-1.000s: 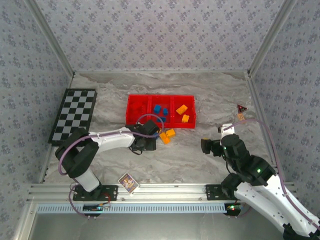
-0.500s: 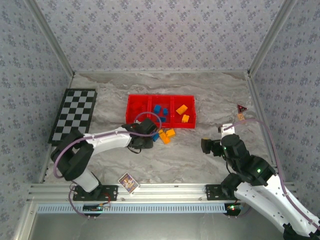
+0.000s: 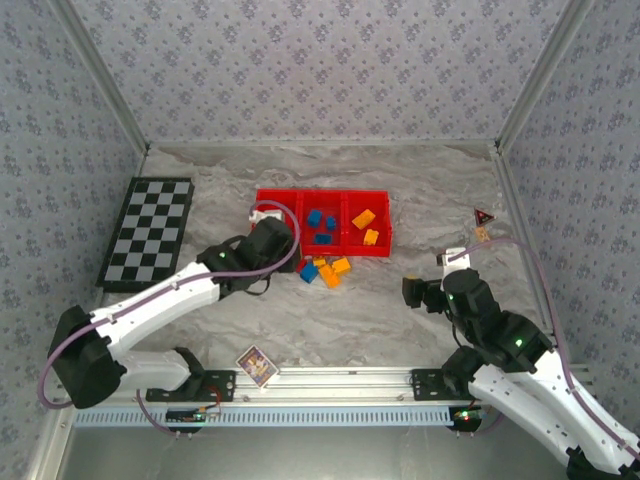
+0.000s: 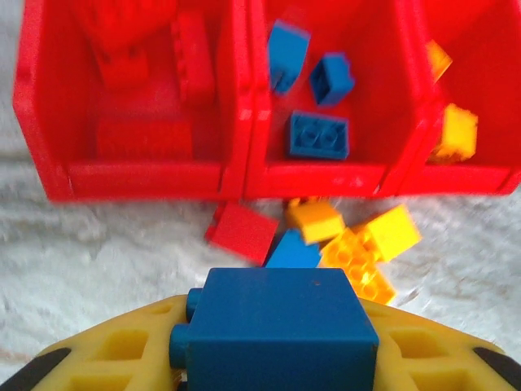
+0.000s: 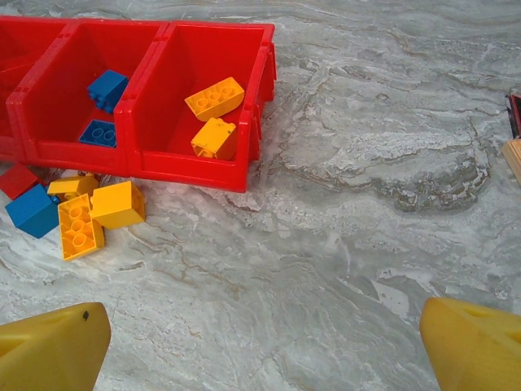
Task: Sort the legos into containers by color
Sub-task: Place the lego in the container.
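We hold a blue lego [image 4: 277, 322] clamped in the left gripper [image 4: 273, 371], near the middle compartment [image 4: 326, 177] where blue ones lie; the right gripper [image 5: 264, 338] idles, fingers [image 5: 49, 346] apart.

Bright, diffuse light leaves only faint shadows on the tabletop [image 5: 350, 244]. In the left wrist view, the red tray [image 4: 146, 175] beyond the left gripper [image 4: 273, 371] glows oversaturated and blurred, while the blue lego [image 4: 277, 318] it grips looks crisp.

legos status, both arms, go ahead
Left gripper shut on blue brick, short of the tray. Right gripper open, empty. Loose legos piled at tray front, none blocking the compartments.
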Robot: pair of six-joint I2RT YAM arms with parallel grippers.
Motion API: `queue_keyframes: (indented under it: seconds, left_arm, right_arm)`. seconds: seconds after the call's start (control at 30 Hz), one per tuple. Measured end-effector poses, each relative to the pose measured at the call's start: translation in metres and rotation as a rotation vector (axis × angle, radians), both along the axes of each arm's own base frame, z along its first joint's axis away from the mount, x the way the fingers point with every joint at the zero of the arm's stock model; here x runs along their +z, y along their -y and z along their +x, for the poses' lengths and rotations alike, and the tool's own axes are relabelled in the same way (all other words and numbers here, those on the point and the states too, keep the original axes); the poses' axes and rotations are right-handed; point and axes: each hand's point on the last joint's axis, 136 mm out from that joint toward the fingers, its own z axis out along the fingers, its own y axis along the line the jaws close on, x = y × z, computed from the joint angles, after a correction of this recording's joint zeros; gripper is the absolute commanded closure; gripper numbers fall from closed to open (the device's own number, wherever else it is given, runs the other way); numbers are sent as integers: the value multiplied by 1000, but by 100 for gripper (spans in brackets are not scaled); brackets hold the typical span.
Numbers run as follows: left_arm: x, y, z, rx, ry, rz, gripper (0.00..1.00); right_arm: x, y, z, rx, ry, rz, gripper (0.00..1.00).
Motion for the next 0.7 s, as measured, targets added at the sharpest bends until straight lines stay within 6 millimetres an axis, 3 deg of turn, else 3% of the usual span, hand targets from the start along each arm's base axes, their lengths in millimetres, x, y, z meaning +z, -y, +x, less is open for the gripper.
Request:
queue_keyframes:
  seconds: [0.13,0.23,0.43,0.7]
  left_arm:
    - [36,15,26,-35,86,33,73]
    - [45,30,52,-50,109,65,73]
    - [17,53,101,-72,37,122,68]
    - [-18,80,135,-125,-49,149,68]
  right_arm:
    - [0,0,0,-2,2,-3,0]
    - [0,0,0,0,4,-5,0]
    - [1,-1,-1,6,11,-8,0]
    - [2,0,-2,8,20,-16,0]
